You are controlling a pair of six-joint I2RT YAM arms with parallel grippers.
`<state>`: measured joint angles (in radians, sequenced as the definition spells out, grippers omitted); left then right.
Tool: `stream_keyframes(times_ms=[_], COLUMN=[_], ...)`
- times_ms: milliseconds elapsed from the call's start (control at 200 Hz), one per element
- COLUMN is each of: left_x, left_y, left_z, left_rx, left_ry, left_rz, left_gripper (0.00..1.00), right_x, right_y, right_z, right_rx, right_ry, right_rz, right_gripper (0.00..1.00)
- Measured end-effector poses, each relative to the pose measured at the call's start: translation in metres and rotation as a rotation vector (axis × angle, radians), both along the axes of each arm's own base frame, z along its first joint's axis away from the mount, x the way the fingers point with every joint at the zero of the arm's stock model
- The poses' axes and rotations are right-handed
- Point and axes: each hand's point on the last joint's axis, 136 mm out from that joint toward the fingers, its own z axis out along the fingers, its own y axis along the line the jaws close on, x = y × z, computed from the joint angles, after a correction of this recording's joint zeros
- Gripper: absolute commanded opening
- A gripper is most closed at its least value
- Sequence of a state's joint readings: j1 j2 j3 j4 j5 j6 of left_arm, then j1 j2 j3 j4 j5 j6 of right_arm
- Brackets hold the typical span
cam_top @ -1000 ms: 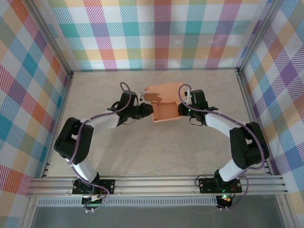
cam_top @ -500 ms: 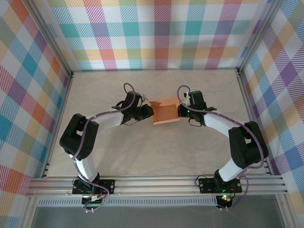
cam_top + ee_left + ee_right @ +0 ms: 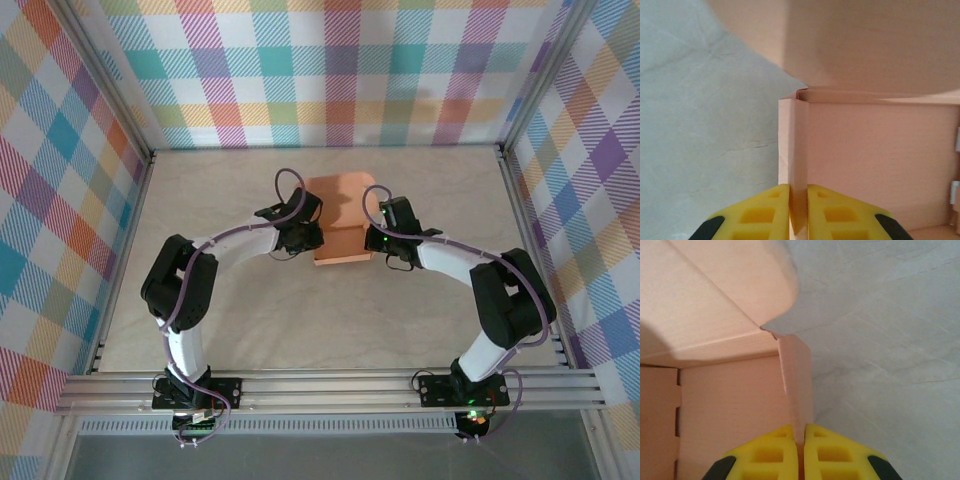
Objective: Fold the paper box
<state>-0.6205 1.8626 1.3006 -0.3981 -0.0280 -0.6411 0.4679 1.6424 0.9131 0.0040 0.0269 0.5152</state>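
Left gripper (image 3: 798, 192): fingers slightly apart around one upright wall of the salmon-orange thin-card paper box (image 3: 338, 215) | Right gripper (image 3: 799, 432): fingers closed on the opposite wall | rounded flap (image 3: 865, 40): beyond the fingertips

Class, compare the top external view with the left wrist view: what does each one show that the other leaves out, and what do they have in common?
Top external: both arms whole, the right gripper at the paper box's right side, and the plaid walls. Left wrist: close up, the left gripper's yellow fingers slightly apart around the box's upright side wall, seen edge-on. Shared: the salmon-orange box, the left gripper and the pale table.
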Motion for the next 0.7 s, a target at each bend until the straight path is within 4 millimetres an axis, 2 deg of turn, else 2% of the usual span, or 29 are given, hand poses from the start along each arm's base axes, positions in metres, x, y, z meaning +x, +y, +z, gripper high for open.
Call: stream_keyframes(times_ms=[200, 415, 600, 700], left_x=[-0.008, -0.007, -0.010, -0.012], left_y=[0.009, 0.008, 0.007, 0.007], left_z=[-0.017, -0.016, -0.022, -0.028], left_rx=[0.084, 0.114, 0.137, 0.148], left_ry=[0.042, 0.048, 0.063, 0.077], left_rz=[0.003, 0.004, 0.001, -0.005], left_gripper=[0.17, 0.18, 0.24, 0.17], right_x=[-0.003, -0.003, -0.001, 0.000], right_y=[0.008, 0.009, 0.010, 0.012], right_z=[-0.002, -0.005, -0.003, -0.001], right_rx=[0.013, 0.019, 0.035, 0.042], right_ry=[0.008, 0.015, 0.011, 0.003], right_rz=[0.003, -0.004, -0.014, -0.010], right_gripper=[0.04, 0.03, 0.03, 0.03])
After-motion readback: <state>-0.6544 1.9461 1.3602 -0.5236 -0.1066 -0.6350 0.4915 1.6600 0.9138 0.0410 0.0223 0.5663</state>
